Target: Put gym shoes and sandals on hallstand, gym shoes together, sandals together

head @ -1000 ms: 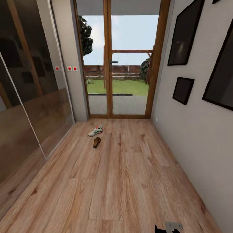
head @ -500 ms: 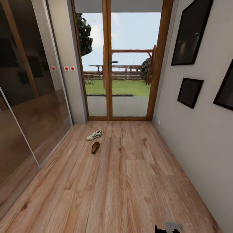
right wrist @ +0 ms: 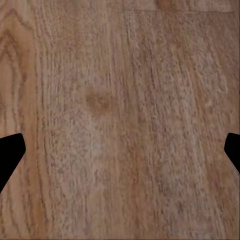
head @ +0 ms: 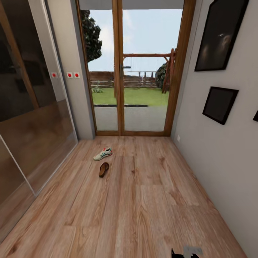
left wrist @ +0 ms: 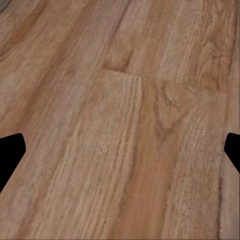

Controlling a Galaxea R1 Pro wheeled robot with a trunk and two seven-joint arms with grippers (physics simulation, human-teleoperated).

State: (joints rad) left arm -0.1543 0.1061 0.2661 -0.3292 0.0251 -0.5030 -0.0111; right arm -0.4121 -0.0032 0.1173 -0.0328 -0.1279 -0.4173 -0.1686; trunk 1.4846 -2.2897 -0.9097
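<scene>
Facing the glass door [head: 141, 68], we see one gym shoe [head: 103, 154] and one sandal [head: 104, 169] on the corridor floor [head: 143, 200] just before it, ahead and left of centre, so our left arm sits nearer. Sandal's long axis runs toward the door. Left gripper [left wrist: 120, 150] and right gripper [right wrist: 120, 150] both spread, empty.

Daylight comes in through the glass door [head: 130, 71] ahead of me, and the corridor is evenly bright. The sky behind the glass is pale and almost washed out. The wooden floor [head: 143, 200] shows almost no shadows; the shoe [head: 103, 154] and the sandal [head: 104, 169] are small and soft, without fine detail. The glossy wardrobe panels [head: 32, 118] reflect the floor dimly. The dark picture frames [head: 220, 36] carry faint glare. Straight lines lean outward near the edges. In my wrist views the wood grain looks soft and slightly blurred.
</scene>
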